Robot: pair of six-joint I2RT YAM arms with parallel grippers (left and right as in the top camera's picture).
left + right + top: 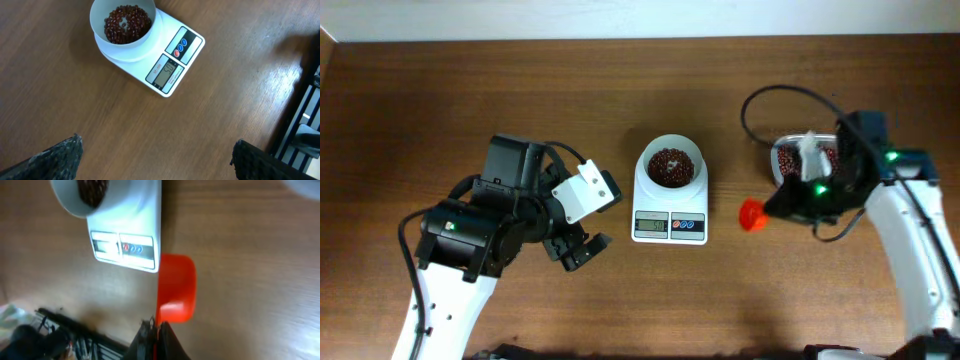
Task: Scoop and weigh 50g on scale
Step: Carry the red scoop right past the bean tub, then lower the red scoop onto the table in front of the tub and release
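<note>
Dozens of small red-brown beans point(670, 166) lie heaped in the white bowl point(692, 152) that sits on the scale point(669, 205), and the scale stands at the middle of the table point(470, 90) with its display point(651, 226) toward me. I can see digits lit in the left wrist view, but they are too blurred for me to read with any trust. Just to the right of the scale, apart from it, hangs the red scoop point(751, 213). My right pincer point(786, 205) is closed tight on its handle, with the cup pointing toward the scale. From overhead I see no beans in the cup, though it is small in that picture, so I won't swear to it. Behind that arm is the clear tub point(778, 150), with spare beans point(786, 158) showing at its left end. Over on the other side of the scale, well apart from it, my left pincer point(582, 250) hangs above bare wood with its jaws spread wide and nothing between them. I judge I am between scoops, in the top-up part of the job: some beans are in the bowl, and the scoop is out of both bowl and tub. Before I move I need a clear reading. If it is short, the scoop goes to the tub for a small load, tipped slowly over the bowl's middle so nothing spills onto the scale's platform or the table. If it is on target, I leave the bowl alone and set the scoop down.
</note>
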